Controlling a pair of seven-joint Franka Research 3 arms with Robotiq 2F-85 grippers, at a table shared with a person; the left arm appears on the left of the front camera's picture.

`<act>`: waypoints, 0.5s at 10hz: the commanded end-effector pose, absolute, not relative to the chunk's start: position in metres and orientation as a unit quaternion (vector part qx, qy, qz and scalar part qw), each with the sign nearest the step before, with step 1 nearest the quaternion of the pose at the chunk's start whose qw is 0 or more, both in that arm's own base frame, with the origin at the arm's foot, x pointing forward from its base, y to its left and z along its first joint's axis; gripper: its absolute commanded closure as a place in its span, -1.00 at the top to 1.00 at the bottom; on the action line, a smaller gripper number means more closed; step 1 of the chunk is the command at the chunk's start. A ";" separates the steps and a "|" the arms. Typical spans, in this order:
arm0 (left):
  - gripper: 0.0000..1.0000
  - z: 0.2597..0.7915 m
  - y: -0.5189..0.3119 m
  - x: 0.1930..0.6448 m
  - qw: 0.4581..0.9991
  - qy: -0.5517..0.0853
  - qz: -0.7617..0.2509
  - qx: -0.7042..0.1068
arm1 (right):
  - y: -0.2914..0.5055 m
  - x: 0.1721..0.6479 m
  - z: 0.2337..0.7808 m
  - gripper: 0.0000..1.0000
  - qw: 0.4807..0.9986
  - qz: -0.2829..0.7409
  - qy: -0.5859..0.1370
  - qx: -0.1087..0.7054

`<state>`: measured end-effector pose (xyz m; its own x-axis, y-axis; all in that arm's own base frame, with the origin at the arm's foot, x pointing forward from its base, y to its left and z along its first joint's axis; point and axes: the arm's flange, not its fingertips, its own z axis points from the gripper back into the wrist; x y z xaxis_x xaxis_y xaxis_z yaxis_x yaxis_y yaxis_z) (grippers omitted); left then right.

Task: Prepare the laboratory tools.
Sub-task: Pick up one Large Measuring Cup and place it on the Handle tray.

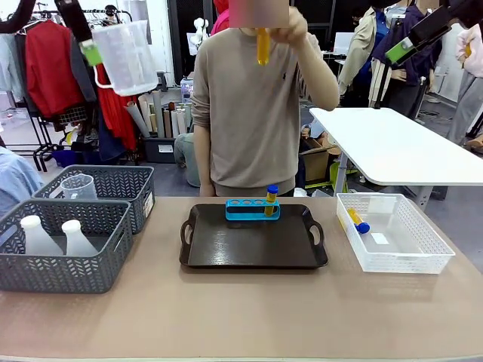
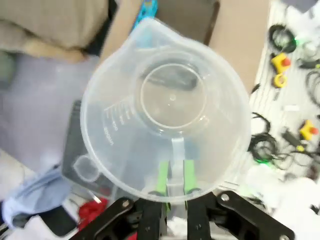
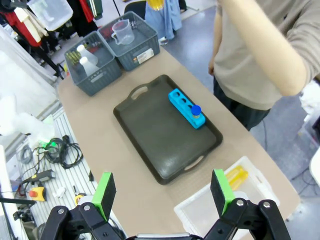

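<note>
My left gripper [image 1: 90,53] is raised at the far left, shut on the handle of a clear measuring beaker [image 1: 127,56]. In the left wrist view its green pads [image 2: 161,177] pinch the handle of that beaker [image 2: 167,107], seen from above. My right gripper [image 3: 162,192] hangs open and empty high over the table; one green pad [image 1: 399,50] shows at the top right. The person's hand holds a tube of orange liquid [image 1: 263,45] up. Another blue-capped tube [image 1: 272,200] stands in the blue rack [image 1: 253,210]. Two white flasks [image 1: 56,235] stand in the near grey basket.
The rack sits at the far edge of a black tray [image 1: 253,253] mid-table. A white mesh basket [image 1: 400,253] on the right holds a lying tube [image 1: 356,220]. Two grey baskets [image 1: 64,268] stand on the left; the far one holds a second beaker [image 1: 79,186].
</note>
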<state>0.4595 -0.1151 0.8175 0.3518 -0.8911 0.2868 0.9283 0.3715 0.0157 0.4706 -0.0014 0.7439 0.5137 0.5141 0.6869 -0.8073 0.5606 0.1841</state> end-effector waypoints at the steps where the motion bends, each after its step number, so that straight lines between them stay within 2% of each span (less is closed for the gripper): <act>1: -1.00 0.829 -0.122 0.480 0.789 -0.147 -0.595 -0.051 | -0.001 0.469 0.746 1.00 0.834 0.395 -0.295 0.248; 5: -1.00 0.824 -0.127 0.471 0.791 -0.146 -0.590 -0.063 | -0.001 0.469 0.746 1.00 0.834 0.395 -0.295 0.248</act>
<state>0.4776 -0.1293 0.8210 0.2576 -0.9156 0.3089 0.9531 0.2933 0.0745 0.4706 -0.0014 0.7439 0.5137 0.5142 0.6868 -0.8073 0.5606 0.1841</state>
